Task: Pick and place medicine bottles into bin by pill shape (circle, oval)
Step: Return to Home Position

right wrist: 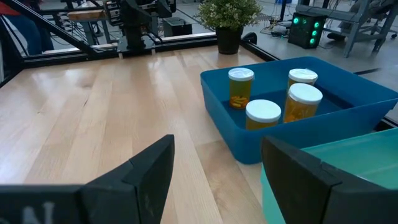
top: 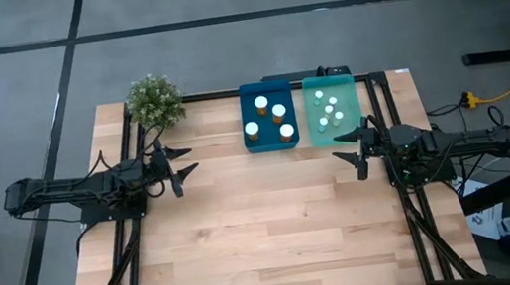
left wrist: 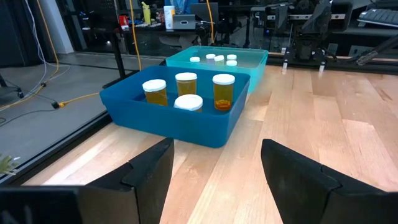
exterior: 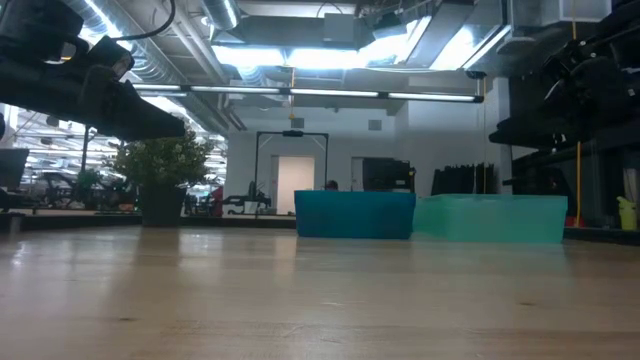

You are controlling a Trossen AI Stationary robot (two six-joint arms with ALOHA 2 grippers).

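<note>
High view: I have the left gripper (top: 183, 163) hanging well left of the blue bin (top: 263, 87), jaws spread, nothing in them. The right gripper (top: 341, 147) hangs to the right of the blue bin and a bit nearer, just beside the near wall of the teal bin (top: 318, 138), jaws spread and empty too. The teal bin stands just right of the blue bin. No bottle lies loose on the table (top: 248, 233), so I judge both arms are parked clear because sorting is done.

Count: four amber bottles (top: 279, 112) upright in the blue bin and five pale bottles (top: 333, 104) in the teal bin. That makes nine bottles, two bins, plus one potted plant (top: 154, 99) left of the blue bin.

Low view: the bins stand side by side and their walls hide the bottles. The arms are dark shapes held high on either side of the blue bin. I can't read the fingers here.

Left wrist view: my fingers (left wrist: 149, 171) are wide apart and the blue bin sits ahead with four amber bottles. White caps show in the teal bin beyond it.

Right wrist view: the fingers are apart again. The blue bin holds four amber bottles, a teal bin corner is close by, and the potted plant stands beyond the blue bin.
</note>
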